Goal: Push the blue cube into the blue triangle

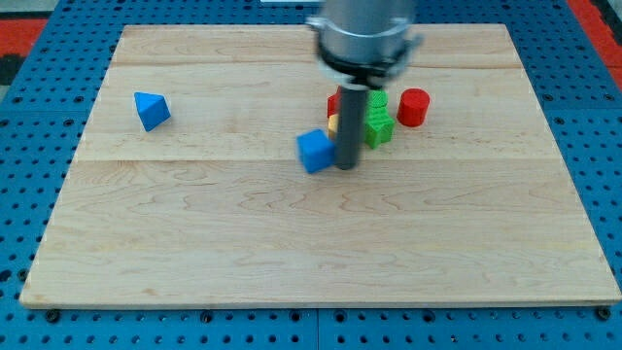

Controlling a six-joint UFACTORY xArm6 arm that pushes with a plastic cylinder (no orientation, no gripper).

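Note:
The blue cube (314, 151) lies near the middle of the wooden board. My tip (347, 166) stands right against the cube's right side, at the end of the dark rod coming down from the view's top. The blue triangle (151, 110) lies far off at the view's left, upper part of the board. The cube and the triangle are well apart.
Behind the rod, a green block (378, 122), a red cylinder (413, 106), a partly hidden red block (333, 101) and a sliver of a yellow block (331, 122) cluster at the cube's upper right. The wooden board (292, 253) sits on a blue pegboard.

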